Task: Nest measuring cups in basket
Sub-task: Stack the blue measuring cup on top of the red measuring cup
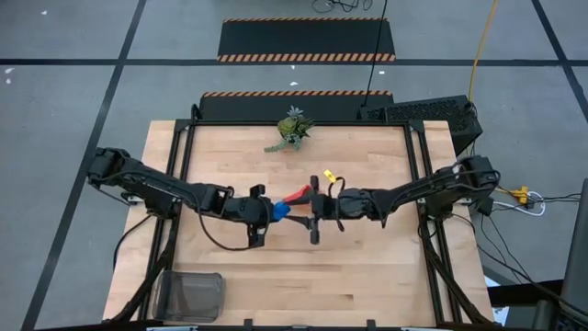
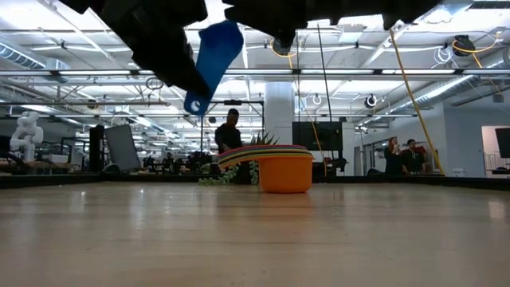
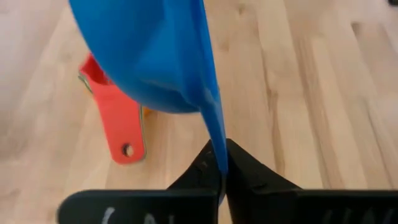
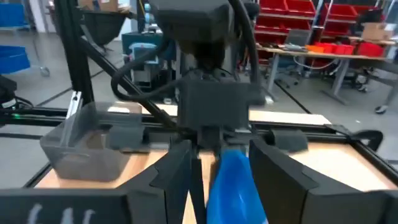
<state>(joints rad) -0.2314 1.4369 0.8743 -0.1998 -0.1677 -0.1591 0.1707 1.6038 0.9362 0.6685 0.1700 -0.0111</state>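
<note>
The blue plastic measuring cup (image 3: 149, 56) is pinched by its handle in the clenched left gripper (image 3: 219, 171), raised above the nested cup stack (image 2: 275, 163), presumably for the part-open right gripper (image 4: 217, 168) closing around it.

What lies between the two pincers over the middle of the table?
In the high view, the blue measuring cup lies between the left pincer and the right pincer. The left one grips its handle, with the nested cup stack beside it.

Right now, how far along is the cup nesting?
Done: several cups sit nested in an orange-bottomed stack mid-table. In hand: the left gripper pinches the blue cup by its handle, raised above the stack, with the right gripper closing around it. Left: the basket at the near-left corner looks empty.
</note>
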